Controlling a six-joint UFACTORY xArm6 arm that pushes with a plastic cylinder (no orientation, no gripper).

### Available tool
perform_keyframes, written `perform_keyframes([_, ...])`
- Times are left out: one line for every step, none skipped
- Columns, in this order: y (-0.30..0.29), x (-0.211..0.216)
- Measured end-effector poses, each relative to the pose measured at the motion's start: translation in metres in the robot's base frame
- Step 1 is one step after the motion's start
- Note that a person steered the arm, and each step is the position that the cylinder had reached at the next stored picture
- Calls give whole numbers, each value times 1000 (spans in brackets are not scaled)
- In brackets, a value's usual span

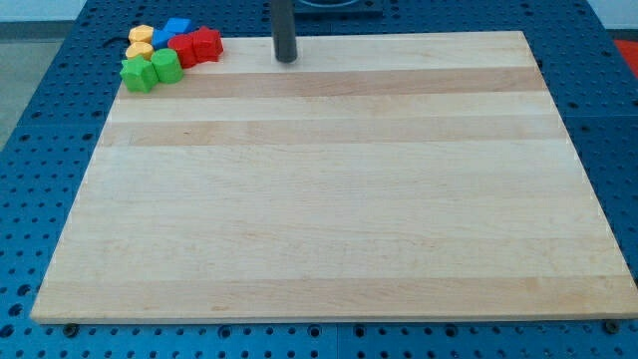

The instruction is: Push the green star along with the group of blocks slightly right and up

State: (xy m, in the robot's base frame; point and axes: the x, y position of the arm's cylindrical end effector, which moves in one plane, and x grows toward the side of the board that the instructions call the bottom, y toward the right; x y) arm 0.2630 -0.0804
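Several blocks sit bunched in the board's top left corner. A green star (139, 75) is at the group's lower left, with a second green block (165, 66) touching its right side. Two red blocks (183, 50) (205, 44) lie to the right of them. Two blue blocks (177, 26) (161, 37) sit at the group's top. Two yellow blocks (141, 34) (139, 50) sit at the left. My tip (286, 58) stands on the board near its top edge, well to the right of the group and apart from the red block.
The wooden board (329, 199) lies on a blue pegboard table (40, 199). The block group sits at the board's top left edge, with the yellow and blue blocks near the rim.
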Motion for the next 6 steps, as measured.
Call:
perform_keyframes([-44, 53])
perform_keyframes([-139, 78])
perform_keyframes([-225, 79])
perform_keyframes([-224, 55])
perform_keyframes([-224, 29])
perform_keyframes([-224, 12])
